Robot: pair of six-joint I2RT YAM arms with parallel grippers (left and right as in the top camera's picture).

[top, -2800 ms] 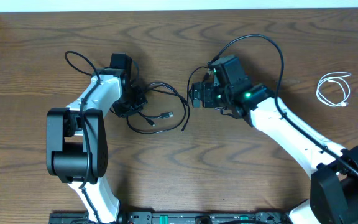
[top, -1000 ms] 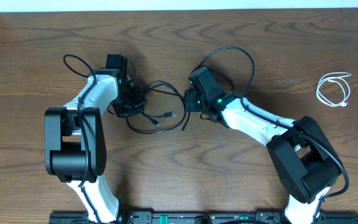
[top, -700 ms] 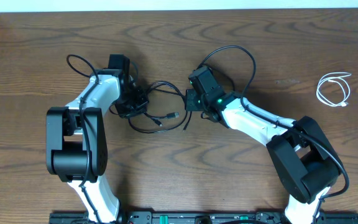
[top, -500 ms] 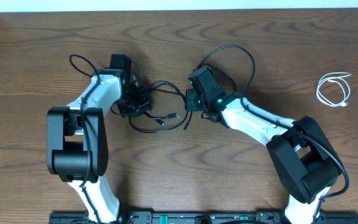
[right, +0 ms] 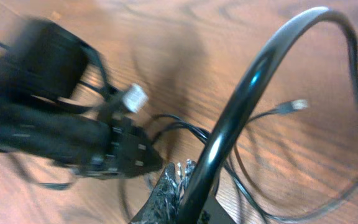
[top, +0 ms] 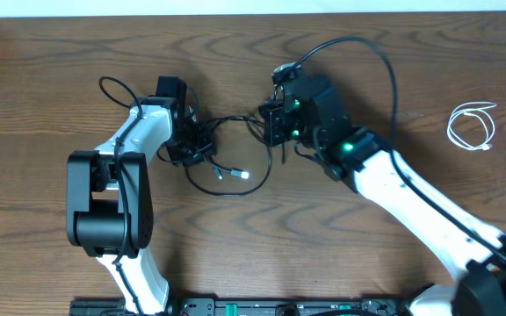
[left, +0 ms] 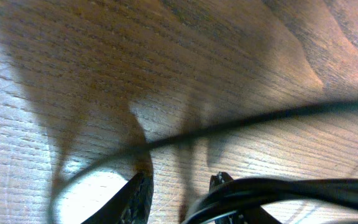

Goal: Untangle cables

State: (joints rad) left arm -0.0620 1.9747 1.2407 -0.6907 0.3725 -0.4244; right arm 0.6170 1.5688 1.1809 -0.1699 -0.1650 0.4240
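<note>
The black cable (top: 233, 192) lies in loose loops between my two grippers, its plug ends (top: 245, 174) on the wood. My left gripper (top: 196, 145) sits low at the tangle's left end. In the left wrist view it (left: 179, 190) is open, bare wood shows in the gap, and a thin strand (left: 229, 127) arcs just beyond. My right gripper (top: 271, 127) is raised at the tangle's right end. In the right wrist view it (right: 180, 171) is shut, with thin black strands running out from the tips. The white cable (top: 471, 125) lies coiled at the far right.
The right arm's thick black wire (top: 385, 61) arches high over that arm and crosses the right wrist view (right: 260, 81). A similar wire (top: 112, 88) loops left of the left arm. The table's far edge (top: 253, 12) runs along the top.
The right gripper has shut and risen up, drawing the black cable's right side with it. The left gripper has opened and stayed in place. The loose loop has stayed about the same size.
</note>
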